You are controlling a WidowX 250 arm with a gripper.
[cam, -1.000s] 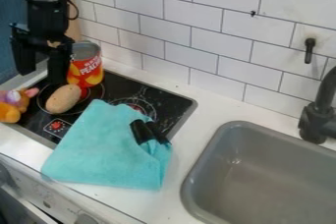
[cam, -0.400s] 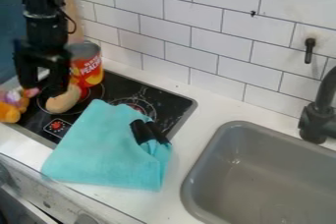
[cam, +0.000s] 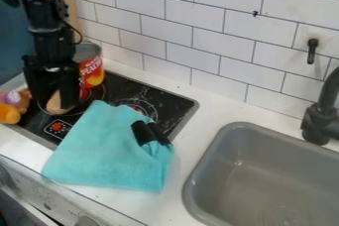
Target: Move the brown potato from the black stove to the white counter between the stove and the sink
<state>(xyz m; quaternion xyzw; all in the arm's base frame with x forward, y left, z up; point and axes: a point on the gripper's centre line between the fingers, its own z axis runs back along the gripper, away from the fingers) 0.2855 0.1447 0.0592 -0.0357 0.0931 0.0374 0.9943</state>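
Hangs with gripper (cam: pixel 54 102) at tan potato (cam: pixel 56 106), near red can (cam: pixel 91 72); gripper is open.

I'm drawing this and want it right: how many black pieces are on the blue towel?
2. One black piece is on the right part of the towel, and another black piece is just right of it. More could be hidden in the folds.

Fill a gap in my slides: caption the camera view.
Black gripper at a tan oval object on the stovetop, teal cloth nearby.
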